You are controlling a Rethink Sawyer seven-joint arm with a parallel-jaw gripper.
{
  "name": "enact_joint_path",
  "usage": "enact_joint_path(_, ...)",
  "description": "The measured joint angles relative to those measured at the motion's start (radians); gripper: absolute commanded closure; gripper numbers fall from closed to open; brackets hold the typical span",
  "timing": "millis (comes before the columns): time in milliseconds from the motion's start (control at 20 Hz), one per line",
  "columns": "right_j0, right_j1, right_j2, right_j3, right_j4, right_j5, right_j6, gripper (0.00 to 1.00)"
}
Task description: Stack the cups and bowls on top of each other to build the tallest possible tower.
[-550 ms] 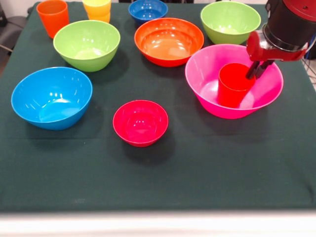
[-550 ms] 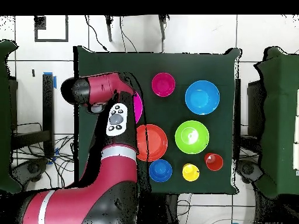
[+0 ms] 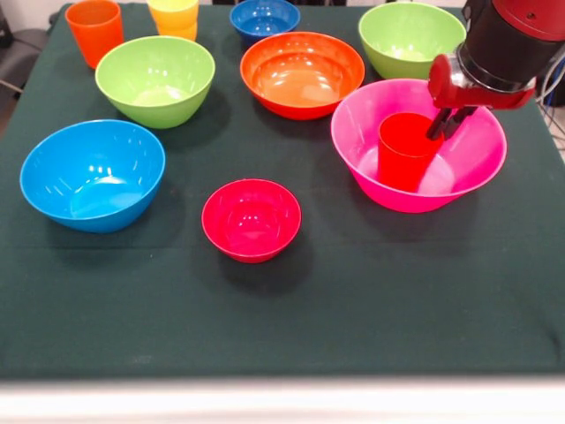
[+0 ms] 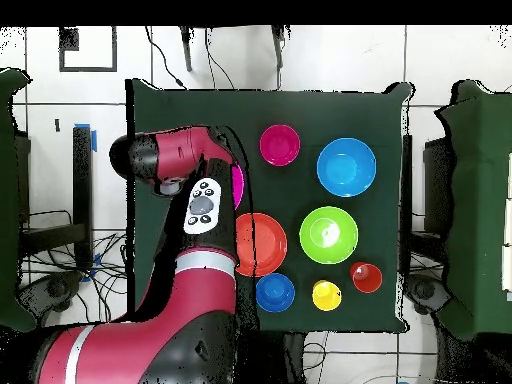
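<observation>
Since the earlier frame the gripper (image 3: 444, 124) and the red cup (image 3: 404, 152) have shifted together toward the middle of the big pink bowl (image 3: 371, 172), away from its right wall; the fingers are clamped on the cup's right rim, one inside and one outside, and the cup stands upright inside the bowl; whether its base rests on the bowl floor I cannot tell. The tower is barely begun, I judge: one cup in one bowl. The small crimson bowl (image 3: 252, 219) sits alone near the front; the light blue bowl (image 3: 92, 175), two lime green bowls (image 3: 155, 79) (image 3: 411, 37), orange bowl (image 3: 302, 73), dark blue bowl (image 3: 264, 18), orange cup (image 3: 94, 30) and yellow cup (image 3: 174, 17) all wait unstacked. Overhead, the arm (image 4: 190, 190) hides the cup and nearly all of the pink bowl.
</observation>
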Motion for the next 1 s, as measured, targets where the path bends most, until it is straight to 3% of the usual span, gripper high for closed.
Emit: enact_joint_path(1000,0.0,0.022,-0.002,-0.028,0.044,0.035,0.0,1.0)
